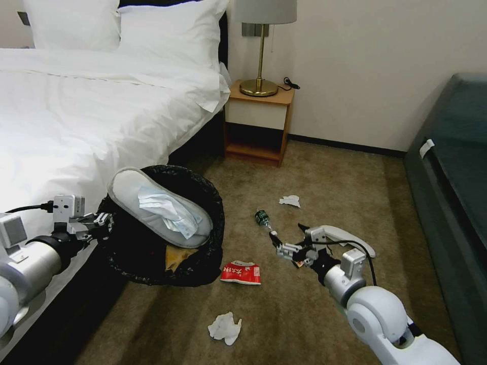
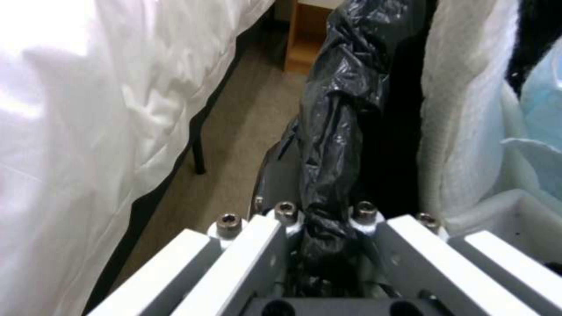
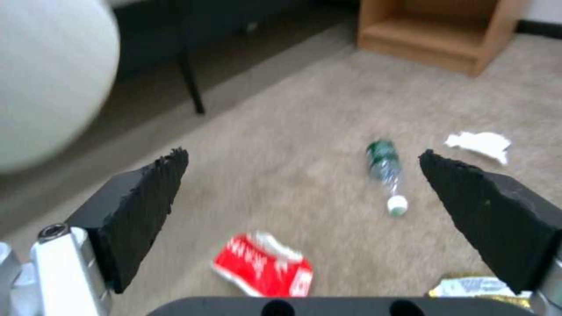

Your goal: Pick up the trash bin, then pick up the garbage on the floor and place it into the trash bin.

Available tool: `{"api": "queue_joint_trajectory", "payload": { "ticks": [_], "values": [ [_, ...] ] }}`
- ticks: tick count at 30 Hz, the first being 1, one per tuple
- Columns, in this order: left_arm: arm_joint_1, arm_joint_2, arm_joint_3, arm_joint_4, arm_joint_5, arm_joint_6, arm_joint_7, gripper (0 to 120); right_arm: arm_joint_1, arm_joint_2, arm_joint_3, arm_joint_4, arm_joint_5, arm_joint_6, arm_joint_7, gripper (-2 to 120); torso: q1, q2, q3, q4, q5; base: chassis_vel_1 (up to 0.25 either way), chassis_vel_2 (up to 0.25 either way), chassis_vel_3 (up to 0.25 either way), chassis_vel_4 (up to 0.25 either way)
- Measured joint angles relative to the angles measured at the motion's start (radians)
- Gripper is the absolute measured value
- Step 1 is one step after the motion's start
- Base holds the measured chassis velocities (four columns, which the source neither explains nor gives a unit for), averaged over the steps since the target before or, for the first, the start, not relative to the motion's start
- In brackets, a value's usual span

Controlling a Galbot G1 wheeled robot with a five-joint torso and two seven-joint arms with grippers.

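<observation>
Right gripper (spread) to the right of red wrapper

- The left arm comes in low at the left edge of the head view, forearm level and reaching toward the right.
- The left hand is clamped on the rim of the trash bin; in the left wrist view the black bag is pinched between its closed fingers.
- The right arm stretches from the lower right corner up and leftward, elbow joint nearest the camera, wrist angled down toward the floor.
- The right hand hangs above the carpet with its two black-padded fingers spread wide, nothing between them.
</observation>
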Motion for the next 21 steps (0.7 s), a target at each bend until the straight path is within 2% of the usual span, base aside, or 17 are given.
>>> {"api": "queue_joint_trajectory", "payload": {
  "ticks": [2, 11, 21],
  "values": [
    [0.002, 0.004, -0.003, -0.006, -0.005, 0.0, -0.004, 1, 0.002, -0.01, -0.02, -0.054, -0.027, 0.009, -0.06, 100, 0.0, 0.0, 0.0, 0.0, 0.0001, 0.0, 0.0, 0.0, 0.0],
    [-0.004, 0.007, -0.005, -0.009, -0.017, 0.0, -0.012, 1, 0.035, -0.019, -0.087, -0.145, -0.054, 0.025, -0.128, 100, 0.0, 0.0, 0.0, 0.0, 0.0, 0.0, 0.0, 0.0, 0.0],
    [-0.008, 0.012, -0.028, -0.013, -0.032, 0.0, -0.013, 1, 0.167, -0.007, -0.256, -0.279, -0.114, 0.061, -0.207, 100, 0.0, 0.0, 0.0, 0.0003, -0.0001, 0.0, 0.0, 0.0, 0.0]
  ]
}}
